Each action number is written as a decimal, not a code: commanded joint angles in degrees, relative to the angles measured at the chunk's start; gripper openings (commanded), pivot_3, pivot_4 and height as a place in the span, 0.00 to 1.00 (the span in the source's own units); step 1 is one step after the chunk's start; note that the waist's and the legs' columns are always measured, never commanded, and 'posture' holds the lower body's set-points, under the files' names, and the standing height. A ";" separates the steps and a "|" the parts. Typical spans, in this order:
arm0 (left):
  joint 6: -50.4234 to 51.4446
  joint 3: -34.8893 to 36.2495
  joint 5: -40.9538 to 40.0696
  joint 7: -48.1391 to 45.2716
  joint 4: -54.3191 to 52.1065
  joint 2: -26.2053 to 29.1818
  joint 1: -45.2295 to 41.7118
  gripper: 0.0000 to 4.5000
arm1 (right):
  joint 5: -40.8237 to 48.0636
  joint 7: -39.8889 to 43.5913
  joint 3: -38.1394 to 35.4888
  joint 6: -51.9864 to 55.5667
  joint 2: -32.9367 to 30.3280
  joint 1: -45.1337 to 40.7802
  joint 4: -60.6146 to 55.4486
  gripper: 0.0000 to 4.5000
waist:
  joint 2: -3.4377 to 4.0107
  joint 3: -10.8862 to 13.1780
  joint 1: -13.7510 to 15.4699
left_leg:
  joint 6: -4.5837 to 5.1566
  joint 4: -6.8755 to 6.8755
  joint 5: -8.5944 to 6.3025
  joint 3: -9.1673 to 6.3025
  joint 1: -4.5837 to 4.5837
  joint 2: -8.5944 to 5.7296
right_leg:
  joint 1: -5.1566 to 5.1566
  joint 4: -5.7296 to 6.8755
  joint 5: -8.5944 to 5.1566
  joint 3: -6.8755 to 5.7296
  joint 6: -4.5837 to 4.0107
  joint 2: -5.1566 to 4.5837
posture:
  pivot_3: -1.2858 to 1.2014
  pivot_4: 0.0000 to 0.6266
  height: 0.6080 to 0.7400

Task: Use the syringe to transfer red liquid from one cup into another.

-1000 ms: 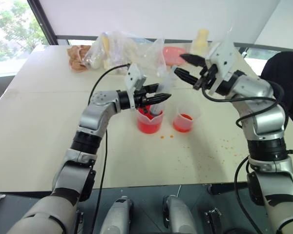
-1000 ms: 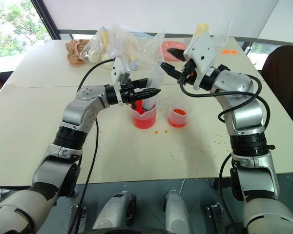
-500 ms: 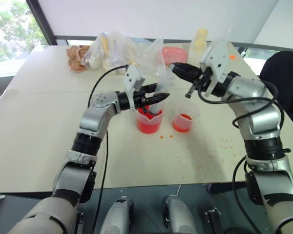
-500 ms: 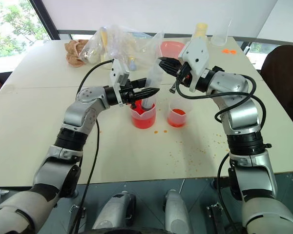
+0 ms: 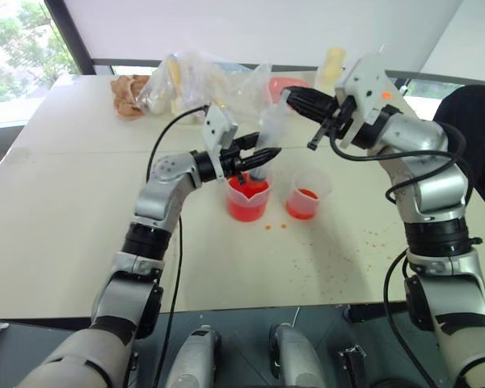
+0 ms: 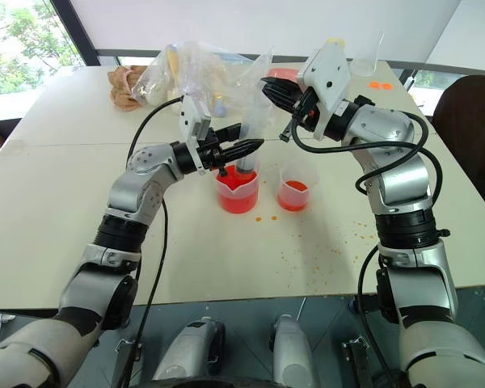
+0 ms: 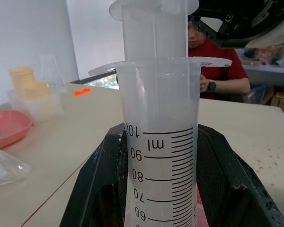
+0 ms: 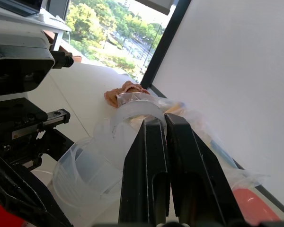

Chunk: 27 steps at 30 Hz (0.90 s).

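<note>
Syringe [image 6: 246, 149] stands upright with its lower end down in the large spouted beaker [image 6: 237, 194] of red liquid [image 6: 237, 200], clamped around the barrel by the left hand [image 6: 238, 151], whose two black fingers [image 7: 97, 189] press against either side of the graduated tube near its upper markings. Right hand [image 6: 272, 88] is closed, fingers drawn together at the plunger head [image 8: 132, 113] above the barrel flange; whether they actually pinch the head or only rest against it cannot be told. Smaller cup [image 6: 294, 187] sits on the counter [image 6: 65, 202] just beside the beaker, on the robot's right, already holding a shallow layer of red. Judged from this arrangement, the step in hand is drawing liquid up. To do it well, pull the plunger straight along the barrel's axis, without side load, so the barrel does not tilt in the left hand or lever the light beaker over. Hold the barrel fixed and keep the tip submerged throughout the stroke, otherwise air will be drawn in. Raise the plunger slowly and stop before it leaves the barrel. Orange droplets [image 6: 263, 218] already spot the counter in front of the two vessels, so lift the tip clear only once the stroke has stopped and carry it low and level across to the cup.
</note>
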 commanded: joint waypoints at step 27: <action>8.74 6.85 -6.18 3.56 -8.16 3.66 -3.20 0.32 | 16.59 -2.22 -21.93 17.15 -10.34 13.12 -16.07 0.99 | 0.01 0.00 -0.02 | 0.01 -0.02 0.00 -0.09 0.01 0.06 | 0.01 0.00 0.00 -0.01 -0.01 0.02 | 0.52 0.24 1.00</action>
